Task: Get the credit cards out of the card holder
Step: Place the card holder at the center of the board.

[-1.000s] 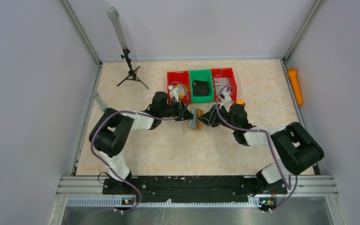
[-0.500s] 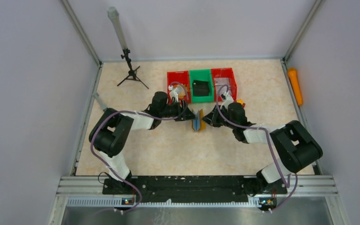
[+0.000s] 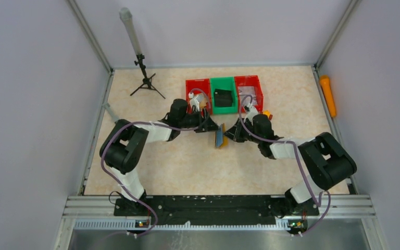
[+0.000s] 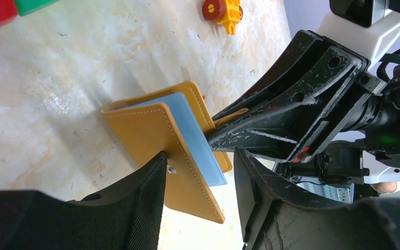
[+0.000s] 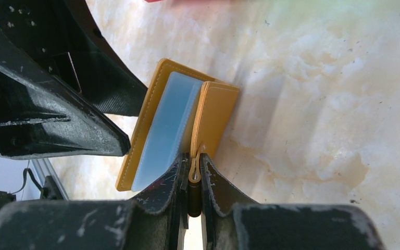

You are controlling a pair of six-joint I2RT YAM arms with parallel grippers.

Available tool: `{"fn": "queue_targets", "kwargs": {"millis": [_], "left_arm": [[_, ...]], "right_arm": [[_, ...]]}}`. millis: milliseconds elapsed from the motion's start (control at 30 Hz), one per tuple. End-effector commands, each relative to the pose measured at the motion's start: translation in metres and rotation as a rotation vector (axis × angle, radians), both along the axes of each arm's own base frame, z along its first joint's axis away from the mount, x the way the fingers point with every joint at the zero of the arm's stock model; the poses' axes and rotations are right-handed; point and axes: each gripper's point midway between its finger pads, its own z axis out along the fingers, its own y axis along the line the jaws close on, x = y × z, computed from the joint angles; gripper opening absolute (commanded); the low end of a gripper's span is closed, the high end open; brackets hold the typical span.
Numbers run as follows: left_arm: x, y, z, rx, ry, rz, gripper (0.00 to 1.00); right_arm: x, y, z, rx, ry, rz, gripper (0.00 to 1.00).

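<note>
Your right hand (image 5: 194, 172) pinches one cover of the card holder (image 5: 216, 117), which stands half-open on the surface (image 5: 317, 104). Your left hand (image 4: 198, 166) gapes around the other cover. It looks like light, floppy leather, so grip near the stitched edge.

Right claw (image 4: 212, 136) pinches the card holder (image 4: 148, 130) (blue lining (image 4: 197, 140) showing).

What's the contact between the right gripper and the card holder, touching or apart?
Touching. The right wrist view shows the right gripper closed on the card holder, with the edge of its mustard-brown flap pinched between both fingers.
</note>
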Motion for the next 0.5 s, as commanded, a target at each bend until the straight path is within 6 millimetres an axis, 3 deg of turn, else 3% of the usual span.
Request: {"fn": "queue_targets", "kwargs": {"millis": [0, 333, 467], "left_arm": [[0.000, -0.011, 0.002, -0.004, -0.009, -0.047, 0.55], [0.005, -0.007, -0.016, 0.136, 0.000, -0.023, 0.54], [0.005, -0.004, -0.024, 0.208, -0.001, -0.017, 0.47]], "right_arm": [[0.012, 0.013, 0.024, 0.062, -0.065, 0.044, 0.06], [0.011, 0.016, 0.026, 0.073, -0.065, 0.059, 0.06], [0.011, 0.016, 0.029, 0.079, -0.077, 0.063, 0.06]]}}
